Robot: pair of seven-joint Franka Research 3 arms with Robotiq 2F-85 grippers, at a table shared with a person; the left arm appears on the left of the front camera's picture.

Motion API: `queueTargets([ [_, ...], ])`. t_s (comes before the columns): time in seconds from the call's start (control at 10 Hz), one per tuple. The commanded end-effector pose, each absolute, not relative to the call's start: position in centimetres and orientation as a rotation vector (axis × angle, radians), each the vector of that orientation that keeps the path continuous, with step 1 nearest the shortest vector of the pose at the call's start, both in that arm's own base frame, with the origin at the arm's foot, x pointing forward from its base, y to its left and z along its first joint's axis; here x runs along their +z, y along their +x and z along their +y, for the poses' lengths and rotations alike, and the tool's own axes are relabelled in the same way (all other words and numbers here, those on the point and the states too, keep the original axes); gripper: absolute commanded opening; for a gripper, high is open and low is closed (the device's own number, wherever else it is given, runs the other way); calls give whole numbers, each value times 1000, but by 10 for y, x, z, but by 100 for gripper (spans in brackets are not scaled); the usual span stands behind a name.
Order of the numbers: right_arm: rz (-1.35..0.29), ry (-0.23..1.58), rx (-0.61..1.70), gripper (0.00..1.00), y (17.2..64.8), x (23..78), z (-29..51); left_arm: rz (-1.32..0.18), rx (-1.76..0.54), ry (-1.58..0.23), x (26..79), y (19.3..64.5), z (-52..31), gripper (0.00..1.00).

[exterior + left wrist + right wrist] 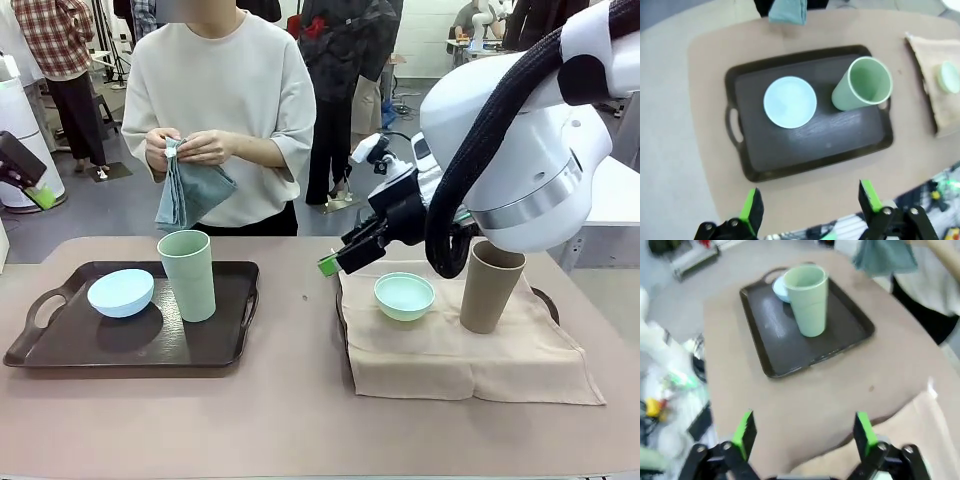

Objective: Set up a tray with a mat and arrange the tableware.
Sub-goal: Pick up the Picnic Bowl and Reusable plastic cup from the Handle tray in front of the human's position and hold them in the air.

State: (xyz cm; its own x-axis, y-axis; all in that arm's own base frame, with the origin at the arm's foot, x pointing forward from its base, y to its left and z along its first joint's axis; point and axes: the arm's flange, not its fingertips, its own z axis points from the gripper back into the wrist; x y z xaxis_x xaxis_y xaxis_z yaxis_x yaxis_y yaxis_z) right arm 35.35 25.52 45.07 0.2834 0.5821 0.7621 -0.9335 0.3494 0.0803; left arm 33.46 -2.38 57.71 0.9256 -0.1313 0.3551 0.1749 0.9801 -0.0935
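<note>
Hovering open, empty, right gripper (804,432) is near brown cup (490,285) & mint bowl (404,295) on mat (450,355); arm swing could tip cup. Left gripper (810,202) open over tray (810,147) w/ blue bowl (790,102), green cup (862,85).

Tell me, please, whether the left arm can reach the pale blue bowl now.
Probably yes: the left arm's fingers are open, looking down on the dark tray, and the pale blue bowl sits uncovered, apart from the pale green cup.
</note>
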Motion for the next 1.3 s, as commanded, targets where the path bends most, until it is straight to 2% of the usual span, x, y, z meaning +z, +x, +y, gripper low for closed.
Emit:
queueTargets([
  [0.0,-833,577,1336,100,359,423,304,-323,-217,5,544,359,-46,100],
  [0.1,-860,585,1426,100,361,413,329,-310,-226,16,533,370,-46,100],
  [0.3,-793,695,1549,100,365,382,377,-291,-225,10,514,385,-34,100],
  [0.7,-790,798,1486,100,399,351,427,-273,-222,-37,494,415,-7,100],
  [1.0,-765,723,1389,100,420,355,428,-294,-265,-68,480,416,-10,100],
  [1.1,-722,711,1365,100,425,361,431,-259,-217,-31,489,414,-3,100],
  [1.2,-763,756,1438,100,419,352,424,-259,-217,-31,489,414,-3,100],
])
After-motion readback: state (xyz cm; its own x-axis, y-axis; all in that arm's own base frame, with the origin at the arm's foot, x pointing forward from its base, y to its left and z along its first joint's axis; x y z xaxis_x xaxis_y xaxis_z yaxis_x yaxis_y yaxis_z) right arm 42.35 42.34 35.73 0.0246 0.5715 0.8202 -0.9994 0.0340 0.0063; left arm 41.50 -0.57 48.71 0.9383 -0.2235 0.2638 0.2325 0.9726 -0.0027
